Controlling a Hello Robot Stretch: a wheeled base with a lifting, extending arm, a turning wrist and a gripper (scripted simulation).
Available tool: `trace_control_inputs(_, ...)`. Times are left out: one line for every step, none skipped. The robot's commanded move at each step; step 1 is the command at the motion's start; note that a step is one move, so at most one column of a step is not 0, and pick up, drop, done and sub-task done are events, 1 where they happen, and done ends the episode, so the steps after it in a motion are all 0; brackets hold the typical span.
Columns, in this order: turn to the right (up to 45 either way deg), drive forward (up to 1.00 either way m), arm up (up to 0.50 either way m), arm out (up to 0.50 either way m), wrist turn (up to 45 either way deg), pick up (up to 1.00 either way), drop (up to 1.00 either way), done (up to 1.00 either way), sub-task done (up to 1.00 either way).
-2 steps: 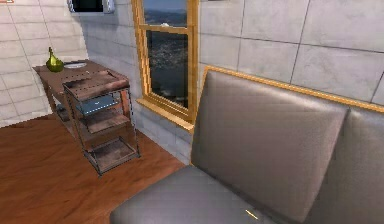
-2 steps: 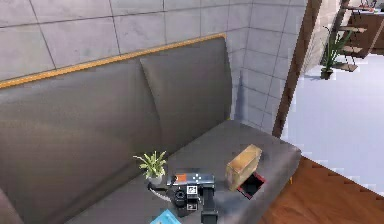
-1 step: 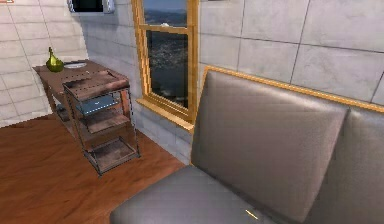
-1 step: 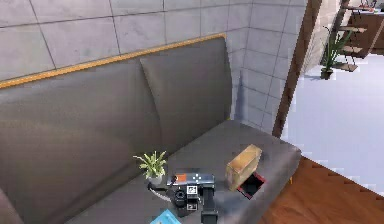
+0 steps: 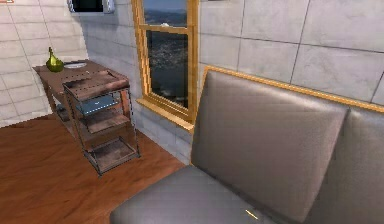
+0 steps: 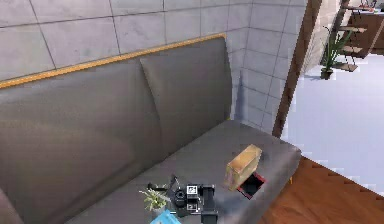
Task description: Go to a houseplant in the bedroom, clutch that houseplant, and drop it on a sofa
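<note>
1. Presently the end effector (image 6: 168, 196) hangs low over the seat of the grey sofa (image 6: 120, 110), toward the seat's front edge. Two white marker squares sit in the middle of its dark body.
2. A small leafy green sprig on a teal base, taken as the houseplant (image 6: 155, 202), shows right at the end effector's far end, with seat cushion behind it.
3. End effector state: cannot tell, since the fingers read alike either way. Nor can I tell whether it holds the houseplant or the plant rests on the cushion.
4. Handling, by judgement: light and a bit top-heavy. The leaves look thin, soft and easily crushed. The base is probably stiff and smooth, perhaps slippery. The best hold is low on the pot wall, never the foliage. On a soft cushion it may tip once released.
5. Sofa: smooth grey upholstery with a leather-like sheen, squared back cushions, pale wood trim along the top of the back.
6. A tan boxy block (image 6: 245, 160) lies near the seat's end corner. A flat dark-and-red slab (image 6: 252, 186) lies just beside it at the front edge. Both are apart from the houseplant.
7. The wall behind has large pale grey tiles.
8. Forward view: a wooden desk (image 5: 78, 72) with a green pear-shaped vessel (image 5: 54, 62) at its far corner, and a wood-framed window (image 5: 165, 50).
</note>
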Motion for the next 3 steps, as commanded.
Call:
trace_control_inputs(0.0, 0.00, 0.10, 0.00, 0.0, 0.00, 0.00, 0.00, 0.00)
trace_control_inputs(0.0, 0.00, 0.00, -0.08, 0.0, 0.00, 0.00, 0.00, 0.00)
trace_control_inputs(0.0, 0.00, 0.00, 0.00, 0.0, 0.00, 0.00, 1.00, 0.00)
